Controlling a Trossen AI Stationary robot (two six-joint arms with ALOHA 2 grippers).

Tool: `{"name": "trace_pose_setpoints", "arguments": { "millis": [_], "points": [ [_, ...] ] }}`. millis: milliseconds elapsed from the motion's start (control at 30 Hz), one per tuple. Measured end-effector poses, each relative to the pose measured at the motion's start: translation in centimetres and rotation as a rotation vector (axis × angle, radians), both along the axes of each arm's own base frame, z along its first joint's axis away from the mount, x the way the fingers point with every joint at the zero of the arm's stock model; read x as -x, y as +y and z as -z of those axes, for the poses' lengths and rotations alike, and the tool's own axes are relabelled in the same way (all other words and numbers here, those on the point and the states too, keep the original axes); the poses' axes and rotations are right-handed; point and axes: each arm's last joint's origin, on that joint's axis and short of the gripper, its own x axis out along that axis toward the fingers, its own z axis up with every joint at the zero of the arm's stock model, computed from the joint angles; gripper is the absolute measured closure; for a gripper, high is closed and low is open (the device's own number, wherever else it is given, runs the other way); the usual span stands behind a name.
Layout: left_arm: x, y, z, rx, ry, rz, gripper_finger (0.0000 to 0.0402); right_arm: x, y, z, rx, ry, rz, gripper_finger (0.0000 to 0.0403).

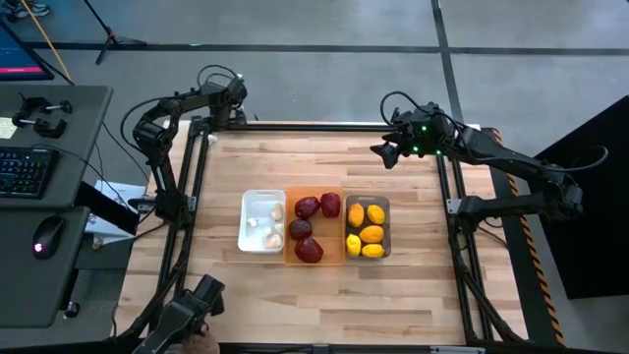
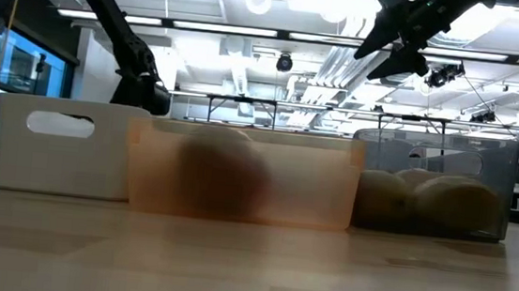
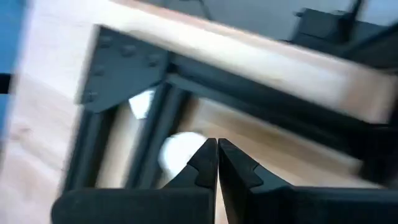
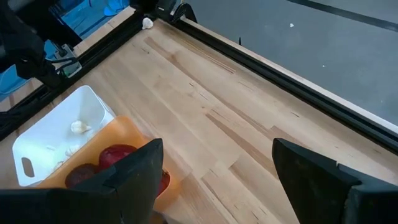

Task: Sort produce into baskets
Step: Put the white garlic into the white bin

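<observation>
High view: sorted baskets (image 1: 262, 205) mid-desk (image 1: 413, 285); left pincer (image 1: 239, 94) closed, empty, far left; right pincer (image 1: 385, 154) open, empty, far right.

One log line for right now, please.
white plastic bin: garlic | orange plastic bin: red fruit | grey bin: lemons | left gripper shut, right gripper open, both empty

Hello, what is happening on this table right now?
The sorting looks almost finished. The white bin holds garlic-like bulbs, the orange bin dark red fruits, the grey bin yellow lemons. Neither arm holds anything: the left tool is shut at the table's far left corner, the right tool open near the far right.
</observation>
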Motion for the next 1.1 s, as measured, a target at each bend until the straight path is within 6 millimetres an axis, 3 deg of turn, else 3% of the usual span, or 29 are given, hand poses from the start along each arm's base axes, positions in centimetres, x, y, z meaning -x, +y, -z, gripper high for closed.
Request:
{"name": "trace_pose_setpoints", "arguments": {
  "millis": [233,400,533,733,1100],
  "points": [
    [0.2,-0.9,1.3,0.053,0.113,0.110,0.0401,0.0,0.0,0.0,0.006,0.002,-0.004,0.0111],
    [1.2,-0.5,1.6,0.060,0.106,0.077,0.0401,-0.2,-0.2,-0.3,0.024,-0.032,-0.002,0.0111],
    [2.0,-0.2,1.7,0.142,0.045,0.147,0.0401,-0.4,-0.3,-0.6,0.047,-0.069,-0.003,0.0111],
    [3.3,0.4,1.3,0.180,-0.058,0.105,0.0401,-0.3,-0.4,-0.5,0.080,-0.029,0.038,0.0111],
    [1.9,0.4,1.4,0.114,-0.159,-0.004,0.0401,1.5,-2.1,-1.1,0.205,0.023,0.172,0.0111]
  ]
}}
